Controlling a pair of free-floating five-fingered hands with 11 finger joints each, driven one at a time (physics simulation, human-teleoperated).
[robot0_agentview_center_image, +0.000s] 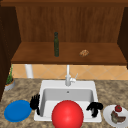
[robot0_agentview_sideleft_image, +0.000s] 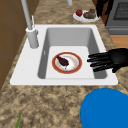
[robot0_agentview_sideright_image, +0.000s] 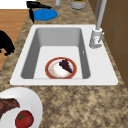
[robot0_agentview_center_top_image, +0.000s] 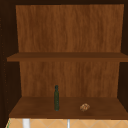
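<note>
My left hand (robot0_agentview_center_image: 35, 102) hovers over the left rim of the white sink (robot0_agentview_center_image: 43, 87), fingers straight, next to a blue plate (robot0_agentview_center_image: 17, 110). In the left side view this hand (robot0_agentview_sideleft_image: 111, 59) points its fingers over the basin's front edge. My right hand (robot0_agentview_center_image: 95, 107) hangs at the sink's right rim with fingers curled on nothing, near a white plate (robot0_agentview_center_image: 107, 113) of tomato and meat. In the basin lies a red-rimmed plate (robot0_agentview_sideleft_image: 79, 62) carrying a dark purple piece of food (robot0_agentview_sideleft_image: 62, 60). A big red round shape (robot0_agentview_center_image: 67, 115) covers the sink's front in the front view.
The faucet (robot0_agentview_center_image: 68, 77) rises behind the basin. On the lower cabinet shelf stand a dark green bottle (robot0_agentview_center_top_image: 56, 98) and a small brown lump (robot0_agentview_center_top_image: 84, 107). A potted plant (robot0_agentview_center_image: 9, 82) sits at the counter's far left. A stove (robot0_agentview_sideleft_image: 120, 15) borders the counter.
</note>
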